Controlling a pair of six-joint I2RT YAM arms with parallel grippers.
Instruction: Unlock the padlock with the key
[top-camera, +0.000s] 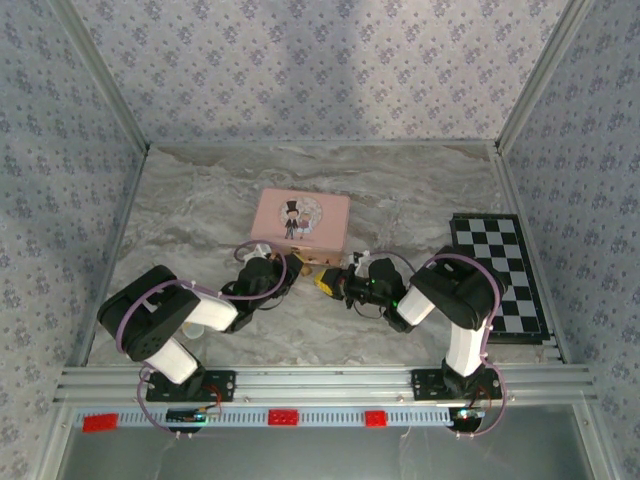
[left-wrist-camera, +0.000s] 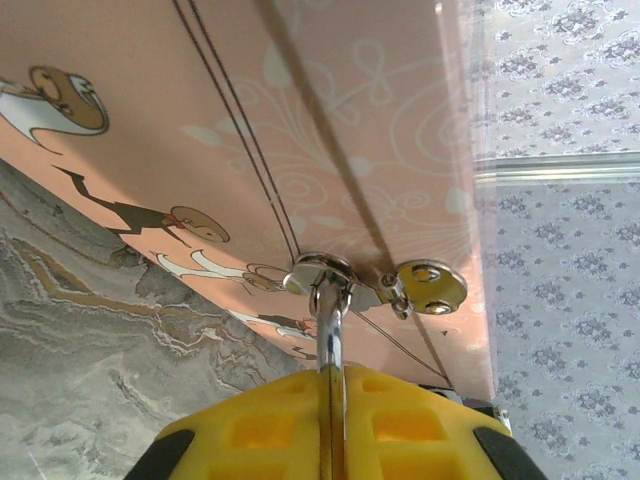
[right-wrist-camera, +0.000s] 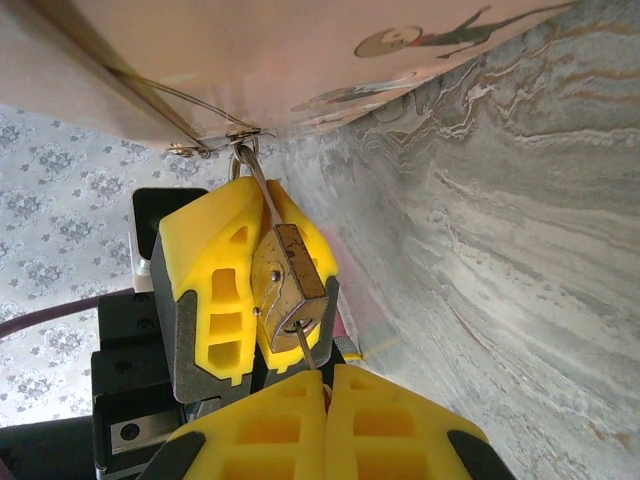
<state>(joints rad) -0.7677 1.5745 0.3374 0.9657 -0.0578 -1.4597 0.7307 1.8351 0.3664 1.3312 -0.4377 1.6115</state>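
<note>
Key in the padlock, turn pending.
The padlock (right-wrist-camera: 290, 285) hangs by its shackle from the clasp (right-wrist-camera: 238, 140) of the tin (right-wrist-camera: 250, 60) and is clenched in the left end effector (right-wrist-camera: 255, 240). The key (right-wrist-camera: 303, 348), pinched by the right end effector (right-wrist-camera: 325, 378), looks seated in the keyhole. The next move likely calls for a wrist roll about the key's axis while the left braces the lock. Room is tight: tin wall just behind, counter (right-wrist-camera: 500, 250) close below, fingertips nearly meeting. Open counter lies toward the bases.
</note>
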